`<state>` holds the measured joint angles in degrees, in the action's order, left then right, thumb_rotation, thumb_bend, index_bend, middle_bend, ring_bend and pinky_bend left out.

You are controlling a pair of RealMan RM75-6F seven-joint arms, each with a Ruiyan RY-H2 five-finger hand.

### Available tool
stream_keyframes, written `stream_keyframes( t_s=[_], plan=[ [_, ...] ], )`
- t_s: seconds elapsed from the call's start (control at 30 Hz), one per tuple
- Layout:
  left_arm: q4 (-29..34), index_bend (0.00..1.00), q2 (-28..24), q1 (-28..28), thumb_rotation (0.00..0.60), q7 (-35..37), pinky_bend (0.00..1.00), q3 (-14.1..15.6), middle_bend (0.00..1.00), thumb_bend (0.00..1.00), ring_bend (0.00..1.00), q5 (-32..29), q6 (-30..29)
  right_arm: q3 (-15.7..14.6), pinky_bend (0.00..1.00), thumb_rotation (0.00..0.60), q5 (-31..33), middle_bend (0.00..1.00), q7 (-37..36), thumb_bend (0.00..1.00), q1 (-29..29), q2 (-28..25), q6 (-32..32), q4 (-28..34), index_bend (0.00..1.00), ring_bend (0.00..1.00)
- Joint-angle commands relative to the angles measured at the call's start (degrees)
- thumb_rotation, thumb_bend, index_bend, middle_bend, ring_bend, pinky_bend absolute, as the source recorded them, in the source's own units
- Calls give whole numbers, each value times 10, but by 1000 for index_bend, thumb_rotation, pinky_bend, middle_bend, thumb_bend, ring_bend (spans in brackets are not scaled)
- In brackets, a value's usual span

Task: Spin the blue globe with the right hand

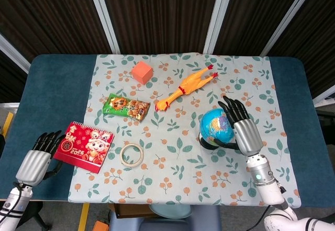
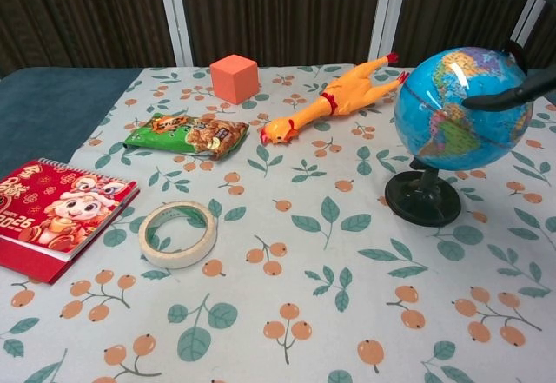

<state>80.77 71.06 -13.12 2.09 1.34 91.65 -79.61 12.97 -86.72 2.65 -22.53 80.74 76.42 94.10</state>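
We count one of each thing on the floral cloth (image 1: pixel 178 147) that covers the bench (image 1: pixel 57 95): one blue globe (image 1: pixel 215 126) on a dark stand, one orange cube (image 1: pixel 142 72), one rubber chicken (image 1: pixel 186 87), one green snack packet (image 1: pixel 126 107), one roll of tape (image 1: pixel 132 154) and one red calendar (image 1: pixel 85 145). The globe stands toward the right side of the cloth, below the chicken's tail end. Two robot hands are visible. The right robot hand (image 1: pixel 242 128) lies over the right side of the globe, its dark fingers (image 1: pixel 230 109) close together and pointing to the back past the ball, with only the thumb reaching toward it; in the chest view one dark finger (image 2: pixel 504 96) rests against the globe's right side, so we read it as touching rather than gripping. The left robot hand (image 1: pixel 35 161) sits on the bare bench just left of the calendar, holding nothing, fingers extended and close together. The right robot hand hides part of the globe in the head view, and the chest view cuts that hand off at the frame edge and does not show the left one.
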Motion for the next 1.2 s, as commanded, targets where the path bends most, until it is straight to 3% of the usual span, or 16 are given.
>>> stream_keyframes(
  t_s=[0.03, 1.2],
  plan=[
    [0, 34, 0, -1, 600, 0, 0, 0, 0, 437, 0, 0, 1, -1, 0, 600, 5, 0, 3, 0, -1, -1, -1, -1, 0, 0],
    [-3, 34, 8, -2, 600, -16, 0, 1, 0, 436, 0, -5, 10, -21, 0, 600, 51, 0, -31, 0, 17, -41, -5, -56, 0, 0]
  ],
)
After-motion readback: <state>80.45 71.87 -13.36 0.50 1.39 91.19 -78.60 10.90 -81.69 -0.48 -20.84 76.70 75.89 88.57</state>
